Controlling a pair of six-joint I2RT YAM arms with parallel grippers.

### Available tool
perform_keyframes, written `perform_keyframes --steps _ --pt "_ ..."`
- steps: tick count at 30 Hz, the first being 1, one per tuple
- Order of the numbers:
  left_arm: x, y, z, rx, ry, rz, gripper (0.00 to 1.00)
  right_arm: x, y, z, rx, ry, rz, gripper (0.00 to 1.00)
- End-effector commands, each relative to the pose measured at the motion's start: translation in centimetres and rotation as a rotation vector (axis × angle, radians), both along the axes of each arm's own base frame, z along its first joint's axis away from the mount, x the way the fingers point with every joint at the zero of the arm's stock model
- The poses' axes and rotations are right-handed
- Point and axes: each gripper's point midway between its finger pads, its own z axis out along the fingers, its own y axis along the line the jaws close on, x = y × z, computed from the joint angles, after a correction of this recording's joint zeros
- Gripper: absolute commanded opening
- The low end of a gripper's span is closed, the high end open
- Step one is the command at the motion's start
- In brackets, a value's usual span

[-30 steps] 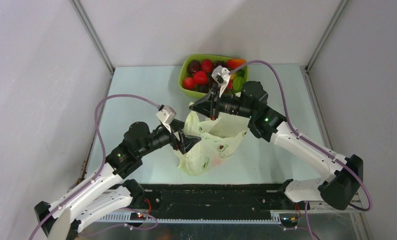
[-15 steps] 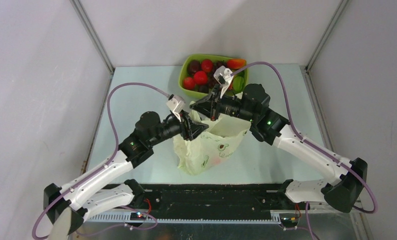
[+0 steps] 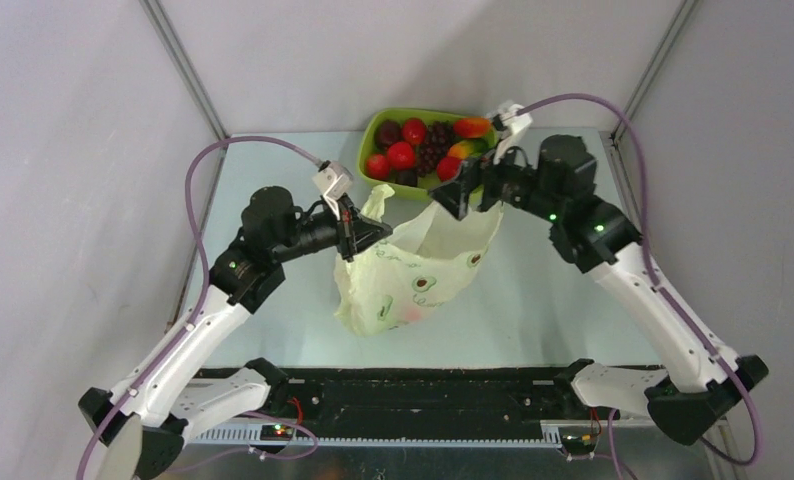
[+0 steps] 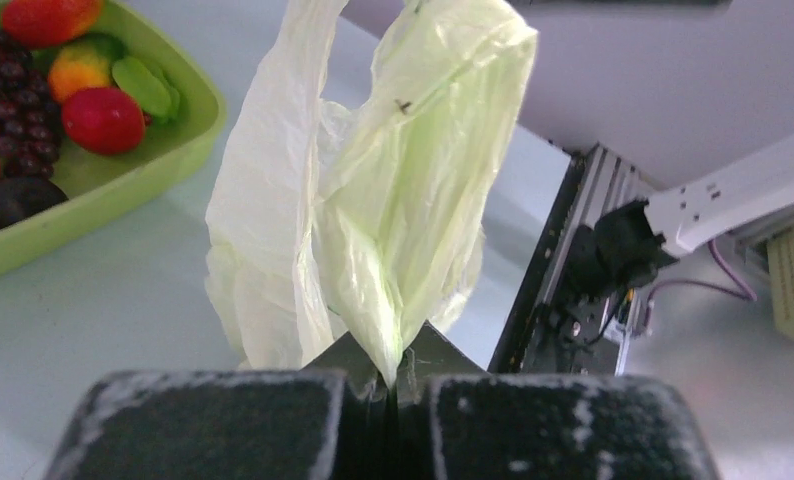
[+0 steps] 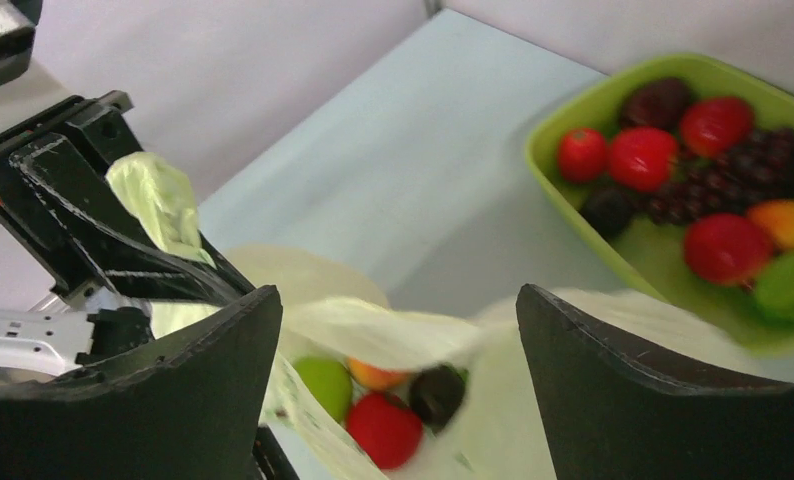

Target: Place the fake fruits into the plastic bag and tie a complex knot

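Note:
The pale yellow-green plastic bag (image 3: pixel 413 270) hangs open-mouthed in the middle of the table. My left gripper (image 3: pixel 358 235) is shut on a bunched part of its near left rim (image 4: pixel 391 375) and holds it up. My right gripper (image 5: pixel 398 300) is wide open just above the bag's far right rim (image 3: pixel 453 195), and the rim runs between its fingers. Inside the bag lie a green apple (image 5: pixel 325 385), a peach (image 5: pixel 373 375), a red apple (image 5: pixel 385 430) and a dark plum (image 5: pixel 436 395). No knot shows.
A rigid lime-green tray (image 3: pixel 365 150) stands at the back, just behind the bag, with red apples (image 3: pixel 401 155), purple grapes (image 3: pixel 433 150), a plum and other fruits. It also shows in the left wrist view (image 4: pixel 123 190). Grey walls close in both sides.

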Motion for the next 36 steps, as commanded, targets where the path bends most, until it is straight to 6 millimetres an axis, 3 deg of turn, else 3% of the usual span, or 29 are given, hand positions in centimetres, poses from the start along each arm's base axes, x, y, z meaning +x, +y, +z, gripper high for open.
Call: perform_keyframes --steps 1,4,5,6,11,15,22,29,33,36 --pt "-2.6 0.3 -1.4 0.066 -0.036 -0.204 0.0 -1.2 -4.6 0.1 -0.062 0.056 -0.039 0.92" --pt "-2.4 0.8 -2.5 0.086 -0.058 -0.209 0.0 -1.1 -7.2 -0.8 -0.041 0.107 -0.042 0.95" --pt "-2.7 0.9 -3.1 0.085 -0.047 -0.23 0.0 -1.9 -7.1 -0.7 -0.025 0.119 0.017 0.95" --pt "-2.6 1.1 -3.5 0.09 -0.045 -0.232 0.0 -1.5 -8.1 -1.1 -0.021 0.137 0.003 0.96" --pt "-3.0 2.0 -5.0 0.14 -0.032 -0.252 0.0 -2.0 -9.4 -2.1 0.002 0.181 0.089 0.95" --pt "-2.9 2.3 -5.4 0.146 -0.035 -0.234 0.0 -3.9 -8.2 -2.1 0.054 0.153 0.289 0.92" --pt "-3.1 2.3 -5.1 0.136 -0.042 -0.24 0.0 -4.7 -6.8 -2.3 0.084 0.094 0.516 0.94" --pt "-3.1 2.4 -5.0 0.138 -0.046 -0.228 0.0 -4.0 -5.6 -3.2 0.106 0.105 0.638 0.93" --pt "-3.0 2.4 -5.1 0.139 -0.041 -0.229 0.0 -4.6 -4.9 -3.9 0.113 0.129 0.698 0.92" --pt "-2.9 2.4 -5.1 0.142 -0.044 -0.219 0.0 -5.5 -4.8 -4.4 0.114 0.156 0.725 0.83"
